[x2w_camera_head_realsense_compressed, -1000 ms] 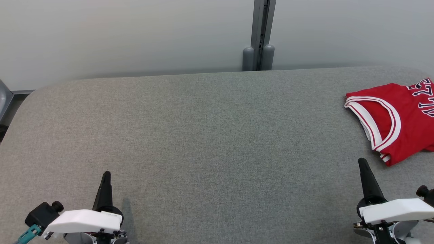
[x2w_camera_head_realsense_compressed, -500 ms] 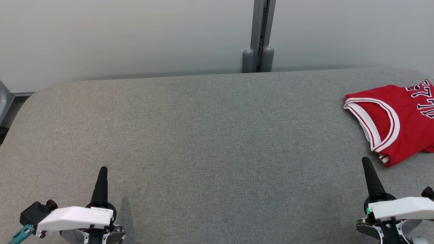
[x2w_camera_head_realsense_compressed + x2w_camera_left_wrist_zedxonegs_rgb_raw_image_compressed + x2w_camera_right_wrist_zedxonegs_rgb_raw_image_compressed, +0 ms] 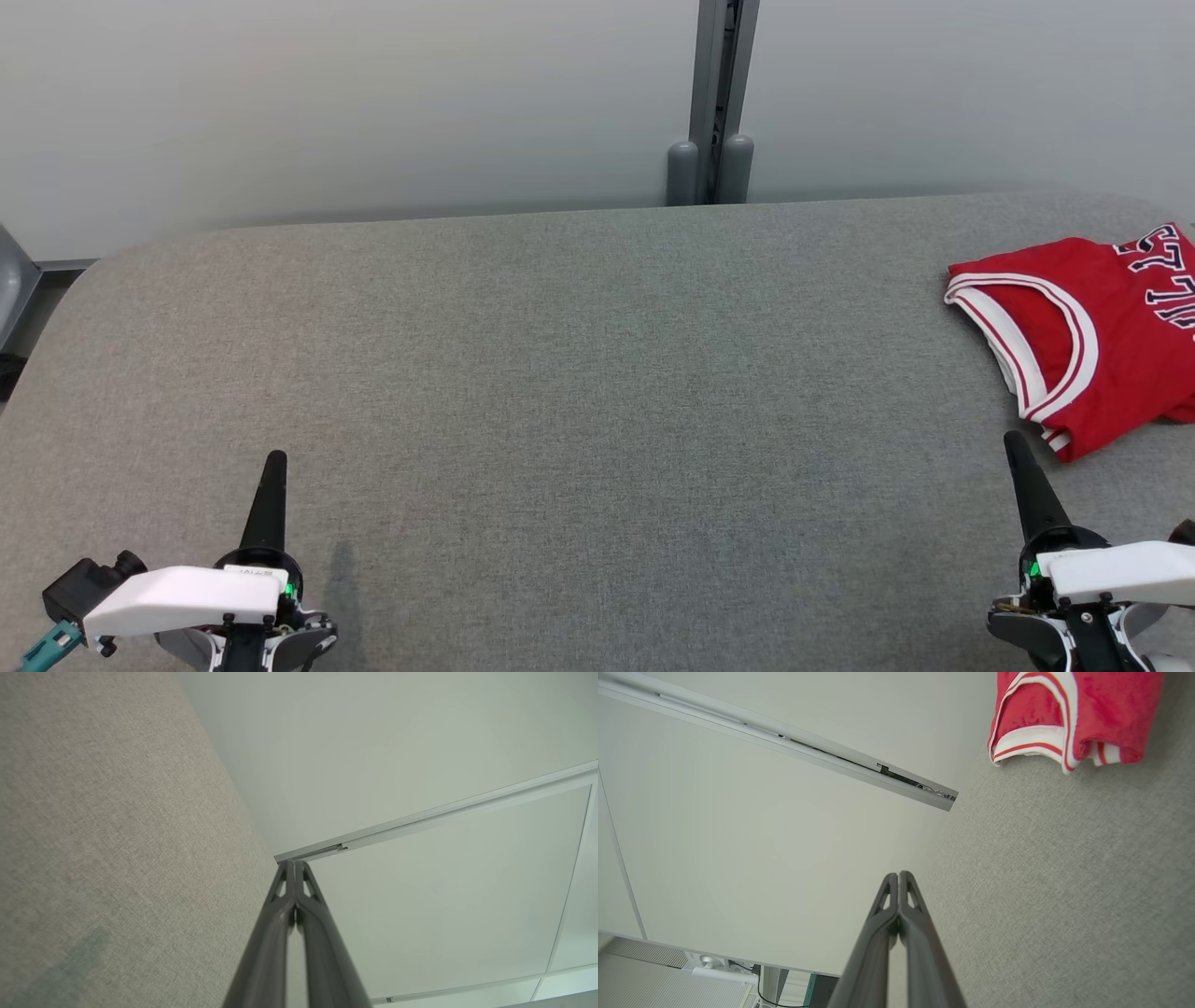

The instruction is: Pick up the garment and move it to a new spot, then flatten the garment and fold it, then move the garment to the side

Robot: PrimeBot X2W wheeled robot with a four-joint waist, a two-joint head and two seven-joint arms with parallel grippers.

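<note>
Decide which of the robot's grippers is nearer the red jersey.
Right. The right gripper lies close beside the red jersey, not touching; the left gripper is far across the table.

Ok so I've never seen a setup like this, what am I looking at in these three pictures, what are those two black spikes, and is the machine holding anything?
This is a two-armed robot at a grey cloth-covered table. The wide picture comes from a camera on its head, looking down. The black spikes are its grippers, the left gripper at lower left and the right gripper at lower right. Each is two long dark fingers pressed together. The other two pictures come from cameras on the wrists, looking along those fingers, so the table appears tilted. A red jersey with white trim lies on the table at the robot's right, just beyond the right gripper. Both grippers are shut and hold nothing.
</note>
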